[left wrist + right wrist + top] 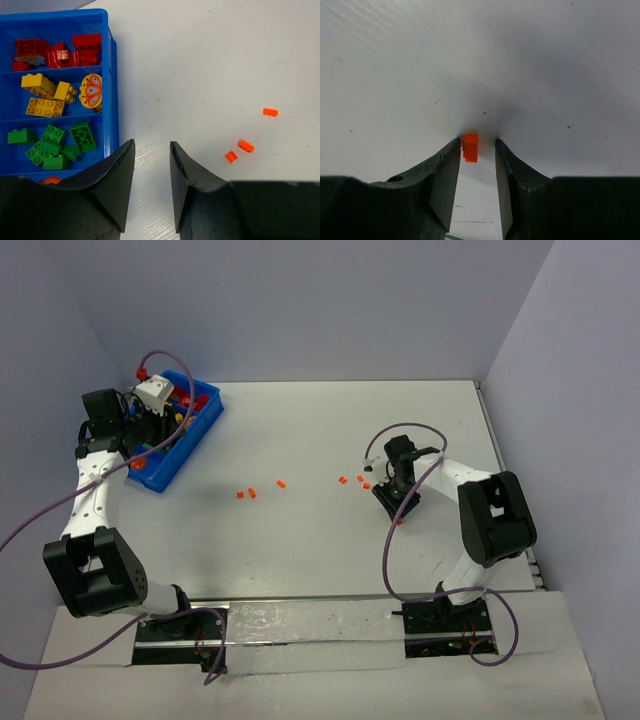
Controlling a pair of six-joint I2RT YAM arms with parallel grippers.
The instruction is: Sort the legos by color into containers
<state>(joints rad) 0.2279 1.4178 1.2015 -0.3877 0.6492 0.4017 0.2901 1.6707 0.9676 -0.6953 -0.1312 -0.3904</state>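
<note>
Two views divide the detail: only the right wrist view shows a tiny orange plastic brick [470, 147] between the right gripper [476, 141] fingers, which are parted, with a gap beside it. On the left gripper [152, 145] the fingers are parted and empty, with a blue compartmented plastic bin [111, 90] to their left. Surroundings: white table [210, 55], pale walls [330, 310].

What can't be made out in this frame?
- Left wrist view: the nearest compartment of the blue bin sits behind the left hand; only an orange sliver shows.
- Same view: the bin's left side is cut off by the frame edge.
- Top view: the left arm covers most of the bin's contents.
</note>
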